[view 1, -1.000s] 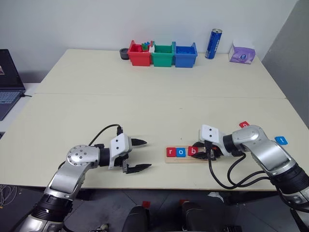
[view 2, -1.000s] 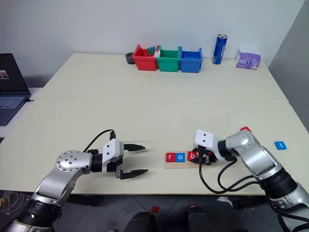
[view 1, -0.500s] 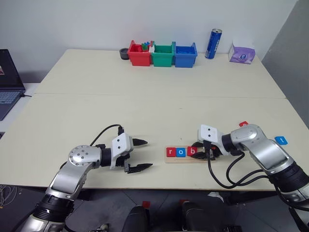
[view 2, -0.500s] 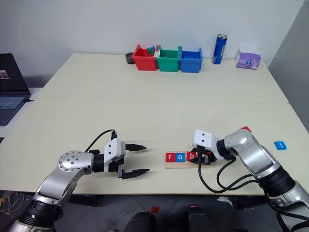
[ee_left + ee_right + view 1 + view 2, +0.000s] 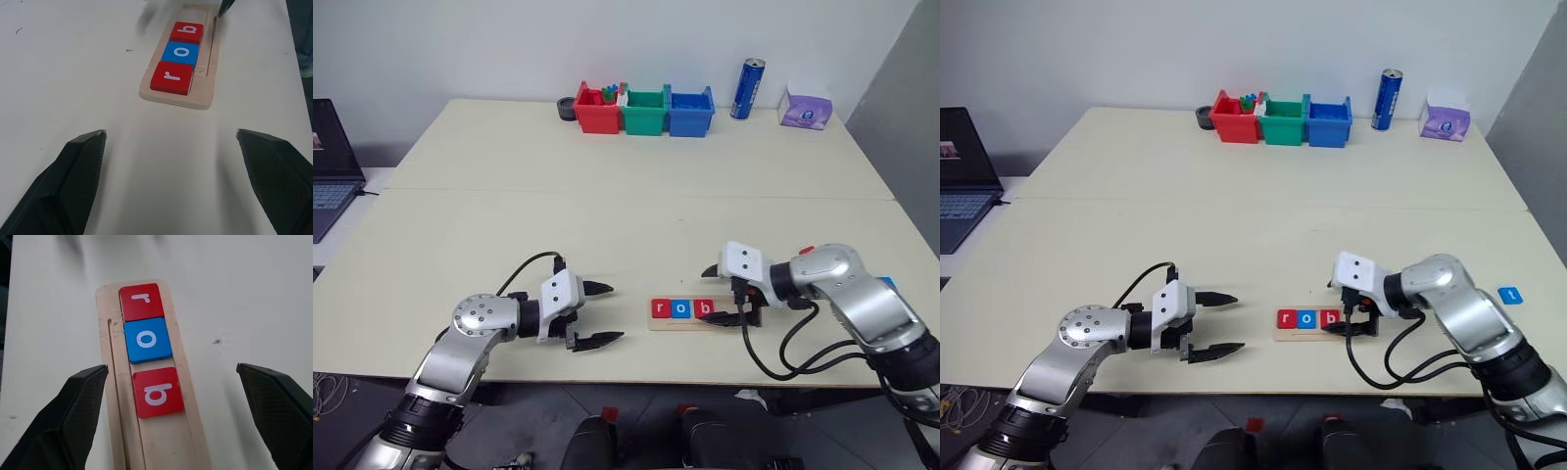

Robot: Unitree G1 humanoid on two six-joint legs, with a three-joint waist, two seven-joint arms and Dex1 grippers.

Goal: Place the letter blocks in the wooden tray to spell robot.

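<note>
We see 3 letter blocks [image 5: 146, 349], r-o-b, seated in the wooden tray [image 5: 190, 445], our right hand [image 5: 732, 295] and left hand [image 5: 595, 313] both open and empty, 2 tiles left.

Silver arms, white wrists, black cables and black-fingered tools.

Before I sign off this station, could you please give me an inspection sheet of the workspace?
Surface: pale table, two tops joined by a seam.
Job's things: tray holds r, o, b; blue t tile and a red tile lie loose.
Clutter: three bins, can, tissue box.
Grippers: left pincer open, empty; right pincer open above the tray.
Cables: black leads on both wrists.
Surroundings: laptop, white wall.
</note>
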